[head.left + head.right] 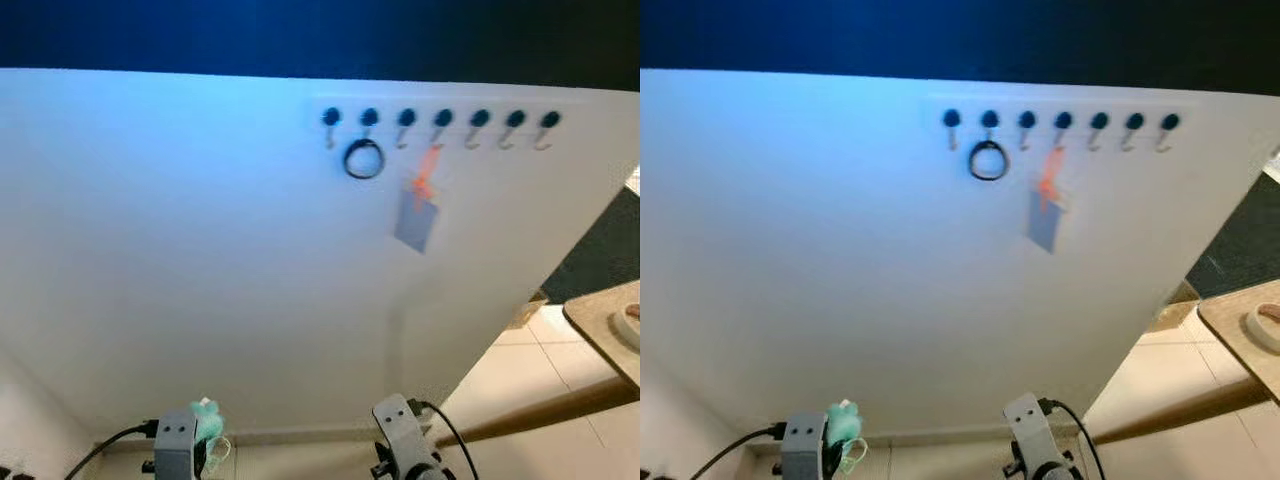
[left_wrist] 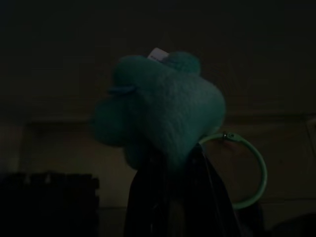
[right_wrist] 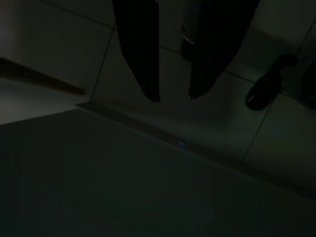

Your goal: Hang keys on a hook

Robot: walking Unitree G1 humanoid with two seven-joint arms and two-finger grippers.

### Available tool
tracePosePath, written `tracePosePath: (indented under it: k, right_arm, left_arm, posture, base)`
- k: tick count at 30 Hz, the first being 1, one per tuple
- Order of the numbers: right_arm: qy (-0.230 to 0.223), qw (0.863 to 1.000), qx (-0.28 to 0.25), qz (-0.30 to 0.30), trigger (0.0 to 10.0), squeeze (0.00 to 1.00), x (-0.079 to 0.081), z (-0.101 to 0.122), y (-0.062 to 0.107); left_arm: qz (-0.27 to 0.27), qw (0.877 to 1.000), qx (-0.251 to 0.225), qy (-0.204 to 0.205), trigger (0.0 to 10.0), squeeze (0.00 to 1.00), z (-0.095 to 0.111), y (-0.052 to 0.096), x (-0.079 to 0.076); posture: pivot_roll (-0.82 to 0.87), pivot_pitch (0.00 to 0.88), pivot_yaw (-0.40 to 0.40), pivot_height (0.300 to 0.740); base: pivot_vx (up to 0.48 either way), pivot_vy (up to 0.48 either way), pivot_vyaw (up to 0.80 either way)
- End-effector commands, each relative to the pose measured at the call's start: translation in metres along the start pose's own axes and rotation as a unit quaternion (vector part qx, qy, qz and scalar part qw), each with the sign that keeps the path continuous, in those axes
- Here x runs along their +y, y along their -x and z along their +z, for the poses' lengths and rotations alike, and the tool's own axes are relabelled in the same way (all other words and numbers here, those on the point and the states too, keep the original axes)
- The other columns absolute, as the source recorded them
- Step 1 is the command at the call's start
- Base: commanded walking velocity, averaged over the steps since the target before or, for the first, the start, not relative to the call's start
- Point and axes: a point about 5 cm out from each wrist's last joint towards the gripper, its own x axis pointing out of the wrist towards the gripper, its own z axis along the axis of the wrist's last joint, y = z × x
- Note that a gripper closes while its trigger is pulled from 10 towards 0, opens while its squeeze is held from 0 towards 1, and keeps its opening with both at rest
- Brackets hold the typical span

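Low down, left gripper (image 2: 173, 168) clamps teal plush keyring (image 2: 158, 106).

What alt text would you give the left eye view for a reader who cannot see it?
A white wall carries a row of seven dark-knobbed hooks; a black ring hangs from the second from the left and a blue card on an orange strap from the fourth. Low in the picture, the left gripper holds a teal plush keychain, the right gripper beside it.

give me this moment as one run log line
phase: approach | left gripper: shut on teal plush keyring, low | right gripper: open, idle | hook rail: black ring and tag hung
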Motion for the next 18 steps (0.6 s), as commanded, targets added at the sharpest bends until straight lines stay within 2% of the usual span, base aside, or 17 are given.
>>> tracePosePath:
  k: [1, 5, 18]
  right_arm:
    - [-0.011, 1.000, 0.010, -0.001, 10.0, 0.00, 0.0018, -0.0056, 0.0018]
    - [-0.011, 1.000, 0.011, 0.000, 10.0, 0.00, 0.0023, -0.0060, 0.0019]
    - [-0.012, 1.000, 0.011, 0.003, 10.0, 0.00, 0.0035, -0.0058, 0.0017]
  left_arm:
    - [0.004, 1.000, 0.005, 0.004, 10.0, 0.00, -0.0001, -0.0009, 0.0001]
    - [0.023, 1.000, 0.016, 0.001, 10.0, 0.00, -0.0019, -0.0009, 0.0026]
    - [0.011, 1.000, -0.003, -0.004, 10.0, 0.00, 0.0042, -0.0020, 0.0020]
  posture:
    - [0.07, 0.071, -0.030, 0.740]
    - [0.07, 0.071, -0.031, 0.740]
    - [0.07, 0.071, -0.031, 0.740]
  base:
    - [0.000, 0.000, 0.00]
    - [0.000, 0.000, 0.00]
    - [0.000, 0.000, 0.00]
